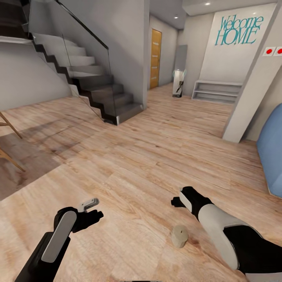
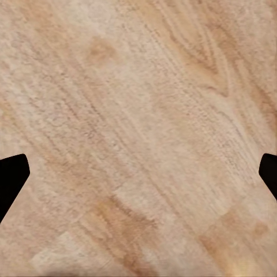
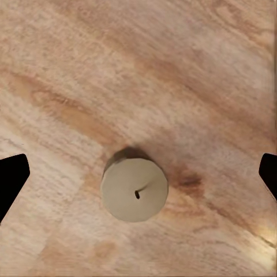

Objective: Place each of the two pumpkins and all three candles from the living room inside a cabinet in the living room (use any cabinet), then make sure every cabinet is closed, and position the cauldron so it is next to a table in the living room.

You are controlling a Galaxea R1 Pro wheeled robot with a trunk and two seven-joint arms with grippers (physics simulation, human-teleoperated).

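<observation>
Right gripper [image 1: 179,199]: dark fingers [image 3: 12,176] spread wide, grasping nothing, tips showing at both edges of the right wrist view. Between them, seen straight down, a short, thick, beige-cream cylindrical candle [image 3: 135,190] with a small dark wick, standing upright on the light wooden plank floor [image 3: 173,75]. Apart from both fingers, no contact yet. In the head view the same candle [image 1: 179,235] at about 6 o'clock from the right gripper, just beside the white-and-black forearm.

Left gripper [image 1: 89,211]: fingers [image 2: 11,179] likewise released and spread, nothing but bare floor between them. Well apart from the candle, at roughly 9 o'clock from it in the head view.

Farther out: a dark staircase with a glass balustrade [image 1: 94,88] at 11 o'clock, an orange-brown door [image 1: 155,58] down the hallway at 12, teal "Welcome HOME" lettering [image 1: 239,30] on the white wall at 1 o'clock, a rounded blue seat edge [image 1: 271,152] at 3 o'clock.

Judging progress: early or middle, hard to tell. This candle not yet picked up, let alone stored. Probably lining up for a top-down grasp. Left to do for this piece: closing on the candle, carrying it to the cabinet, shutting it away.
</observation>
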